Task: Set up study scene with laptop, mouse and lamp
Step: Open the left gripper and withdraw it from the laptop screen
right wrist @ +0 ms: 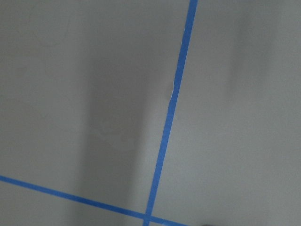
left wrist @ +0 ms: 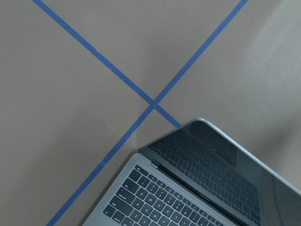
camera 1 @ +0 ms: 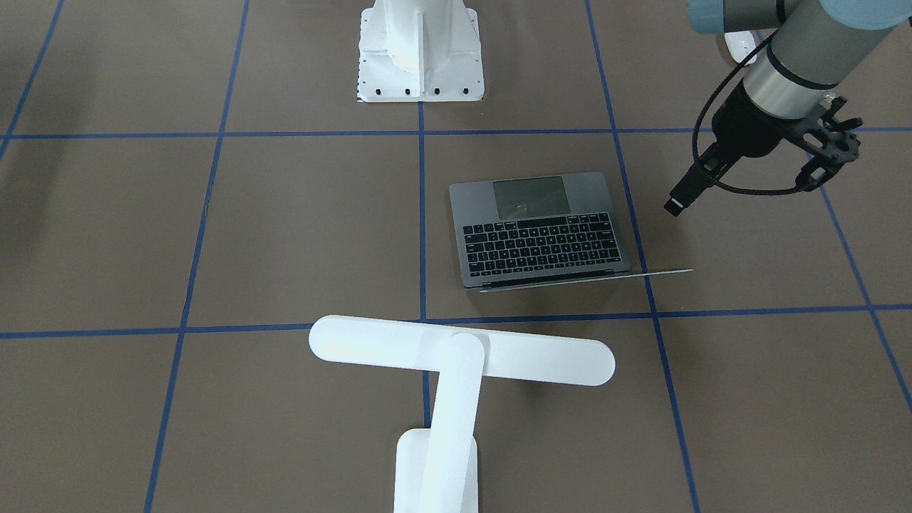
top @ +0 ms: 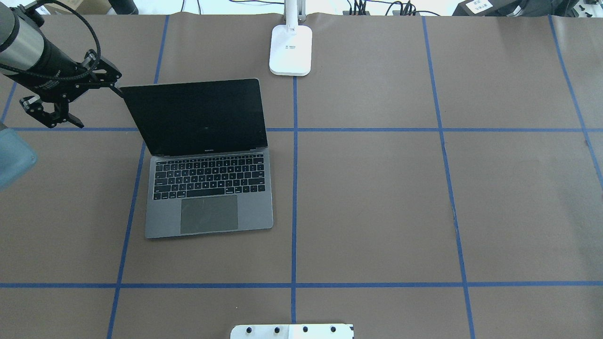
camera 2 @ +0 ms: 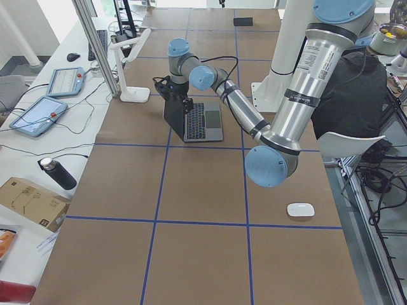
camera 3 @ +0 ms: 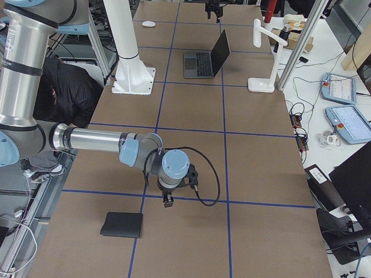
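The dark-grey laptop (top: 207,188) stands open left of the table's middle, with its screen up and dark; it also shows in the front view (camera 1: 538,231). My left gripper (camera 1: 675,204) hovers beside the lid's outer top corner. It looks open and empty, with a narrow tip (top: 117,87). The left wrist view shows that lid corner (left wrist: 197,123) from above. The white lamp (camera 1: 463,353) stands at the far edge behind the laptop, base (top: 291,49) on the table. The white mouse (camera 2: 300,210) lies at the table's left end. My right gripper (camera 3: 167,200) hangs low at the right end; I cannot tell its state.
The white ribbed pedestal (camera 1: 420,50) stands at the robot's edge, in the middle. A black square mat (camera 3: 122,225) lies at the table's right end, near my right gripper. Blue tape lines cross the brown table (top: 377,197). The right wrist view shows only table and tape.
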### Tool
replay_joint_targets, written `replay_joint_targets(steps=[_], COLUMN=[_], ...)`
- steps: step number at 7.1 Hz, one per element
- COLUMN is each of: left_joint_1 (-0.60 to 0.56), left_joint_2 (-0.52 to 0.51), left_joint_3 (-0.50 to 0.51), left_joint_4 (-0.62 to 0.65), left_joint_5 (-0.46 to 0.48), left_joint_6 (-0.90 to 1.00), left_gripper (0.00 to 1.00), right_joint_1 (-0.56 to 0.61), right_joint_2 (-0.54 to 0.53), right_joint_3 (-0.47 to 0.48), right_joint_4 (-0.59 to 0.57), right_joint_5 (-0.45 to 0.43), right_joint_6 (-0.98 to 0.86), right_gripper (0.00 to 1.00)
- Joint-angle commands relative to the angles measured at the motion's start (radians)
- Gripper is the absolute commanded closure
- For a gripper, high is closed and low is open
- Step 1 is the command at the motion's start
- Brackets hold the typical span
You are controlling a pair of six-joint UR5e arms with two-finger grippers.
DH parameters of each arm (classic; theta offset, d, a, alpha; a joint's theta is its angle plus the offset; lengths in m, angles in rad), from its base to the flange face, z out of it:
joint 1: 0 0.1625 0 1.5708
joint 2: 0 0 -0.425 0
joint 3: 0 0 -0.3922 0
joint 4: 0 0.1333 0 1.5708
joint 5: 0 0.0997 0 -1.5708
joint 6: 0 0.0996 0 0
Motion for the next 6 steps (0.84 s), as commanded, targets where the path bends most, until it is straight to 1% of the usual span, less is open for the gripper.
replay_joint_targets(steps=[1, 2, 3, 4, 5, 6], left_joint_1=[0.001, 0.002, 0.002, 0.002, 0.001, -0.001], left_joint_2=[0.011, 0.032, 0.059, 0.111, 0.212, 0.281], left_joint_3=[0.001, 0.001, -0.005, -0.025, -0.089, -0.129], left_joint_4=[-0.001, -0.005, -0.008, -0.011, -0.011, -0.011], left_joint_5=[0.009, 0.009, 0.007, 0.006, 0.004, 0.004], left_joint_6=[0.092, 0.15, 0.249, 0.389, 0.542, 0.636], left_gripper=[0.0, 0.0, 0.0, 0.0, 0.0, 0.0], right_joint_1=[0.0, -0.002, -0.002, -0.002, -0.002, -0.003], right_joint_2=[0.005, 0.003, 0.008, 0.017, 0.016, 0.017], right_joint_3=[-0.083, -0.094, -0.144, -0.182, -0.19, -0.195], right_joint_4=[0.0, 0.0, 0.0, 0.0, -0.002, -0.002], right_joint_5=[0.023, 0.024, 0.032, 0.055, 0.056, 0.056], right_joint_6=[-0.233, -0.272, -0.325, -0.345, -0.347, -0.347], right_gripper=[0.0, 0.0, 0.0, 0.0, 0.0, 0.0])
